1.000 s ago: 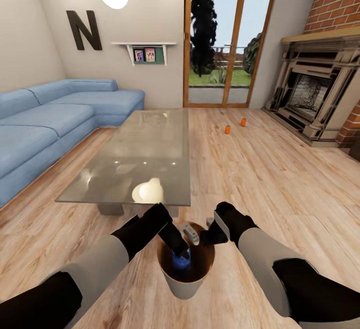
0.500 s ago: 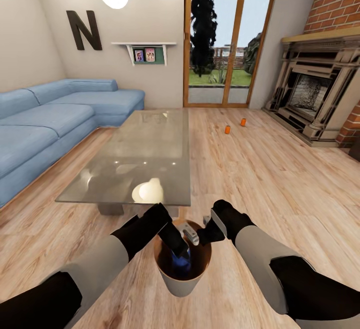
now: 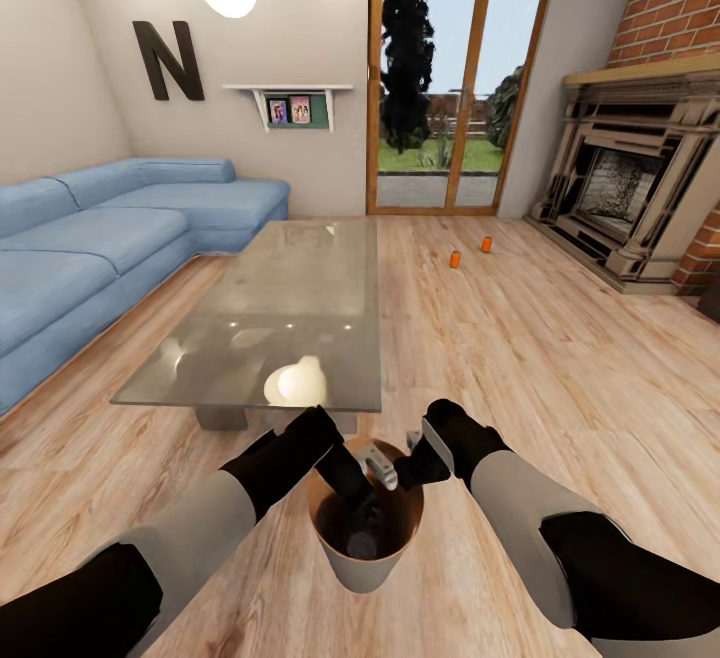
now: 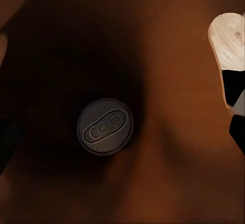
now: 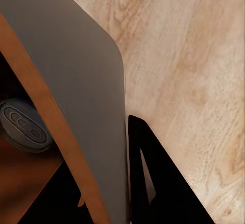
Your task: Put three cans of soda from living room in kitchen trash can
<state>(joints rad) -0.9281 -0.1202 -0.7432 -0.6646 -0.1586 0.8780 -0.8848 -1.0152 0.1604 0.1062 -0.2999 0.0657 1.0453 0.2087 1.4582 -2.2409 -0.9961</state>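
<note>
holding the trash can (image 3: 366,563) up off the plank floor (image 3: 560,368), my right gripper (image 3: 410,460) is at its rim; in the right wrist view the pail's wall (image 5: 76,106) runs between the fingers, one dark finger (image 5: 153,183) on the outside, so i read it as pinching the rim. my left gripper (image 3: 352,503) reaches down into the mouth, and i cannot tell how far its fingers are spread, since the left wrist view gives just a dark edge at the side. straight ahead of those fingers, one soda can (image 4: 104,126) stands upright on the bin's copper-brown bottom (image 4: 168,81), grey top facing the camera, clear of the fingers. its top also peeks past the rim in the right wrist view (image 5: 23,124). well beyond both grippers, two more orange soda cans (image 3: 455,259) (image 3: 486,244) stand near each other on the floor, between the glass table (image 3: 290,318) and the fireplace (image 3: 620,188). the blue sofa (image 3: 110,238) sits off to the left.
</note>
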